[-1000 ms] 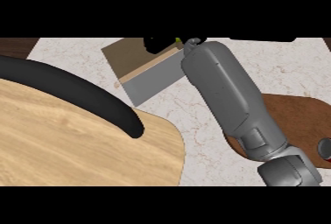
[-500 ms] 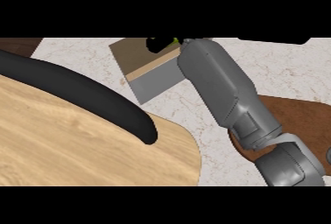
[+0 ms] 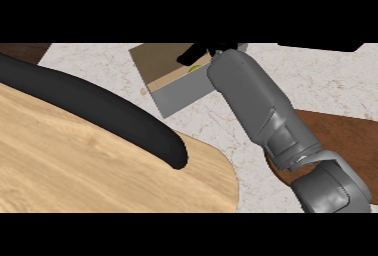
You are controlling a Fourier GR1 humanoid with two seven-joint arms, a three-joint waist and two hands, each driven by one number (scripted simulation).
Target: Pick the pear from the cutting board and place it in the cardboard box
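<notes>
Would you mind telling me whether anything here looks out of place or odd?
Nothing looks spilled or damaged. The black right hand has let go of the yellow-green pear over the open brown cardboard box, which sits at an angle on the counter.

The robot's grey right forearm (image 3: 255, 107) stretches up and away from the lower right, its black right hand (image 3: 205, 51) curled at the far end.

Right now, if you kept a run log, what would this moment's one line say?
robot hand: right over cardboard box | pear: under robot hand, at box | cutting board: pear gone
</notes>
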